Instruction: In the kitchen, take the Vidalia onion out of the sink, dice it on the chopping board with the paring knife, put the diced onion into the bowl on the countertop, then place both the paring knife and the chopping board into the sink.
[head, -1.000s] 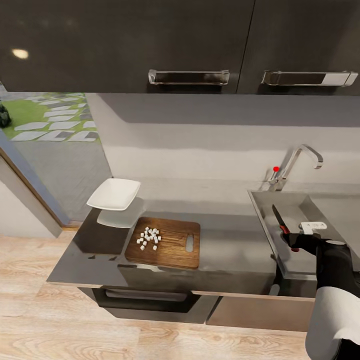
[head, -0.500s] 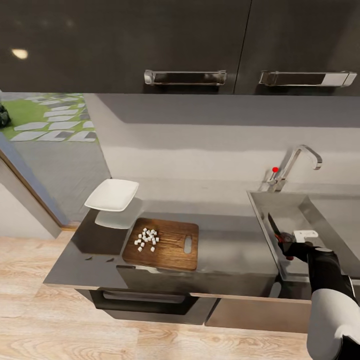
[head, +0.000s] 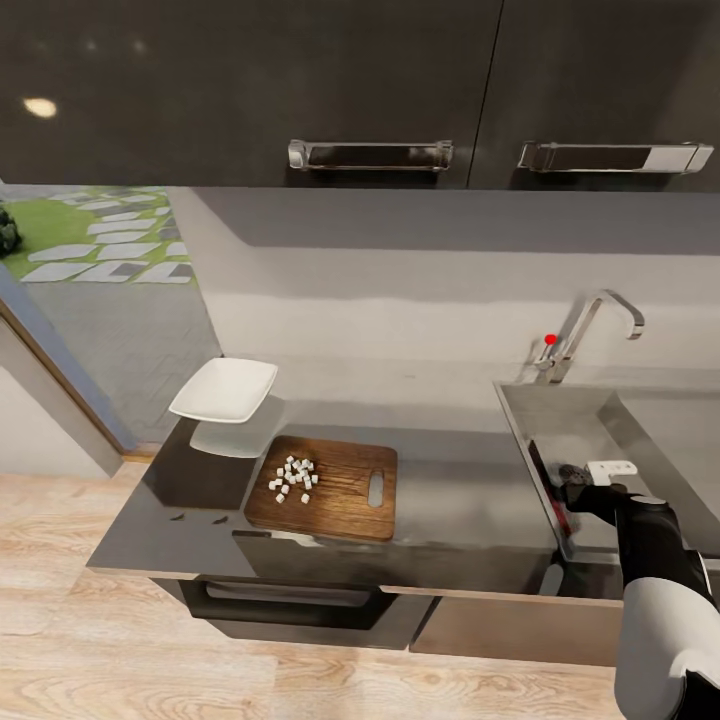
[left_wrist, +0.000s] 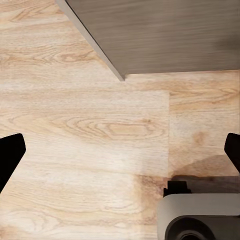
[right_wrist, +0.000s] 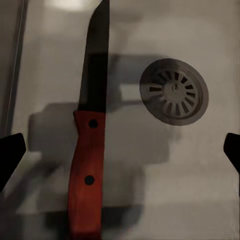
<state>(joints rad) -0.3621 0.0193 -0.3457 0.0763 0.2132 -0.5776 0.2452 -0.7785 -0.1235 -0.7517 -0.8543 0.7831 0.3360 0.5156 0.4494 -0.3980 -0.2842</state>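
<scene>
Paring knife (right_wrist: 89, 150) has dropped into the sink (right_wrist: 165, 150), between spread right fingers (right_wrist: 10, 155).

sink (head: 590, 420): knife (right_wrist: 90, 135) lies beside drain (right_wrist: 173, 91), right gripper (head: 572, 488) just above, fingers wide | counter (head: 460, 490) between board (head: 325, 487) and sink: bare | tap (head: 585, 335) stands behind basin
</scene>
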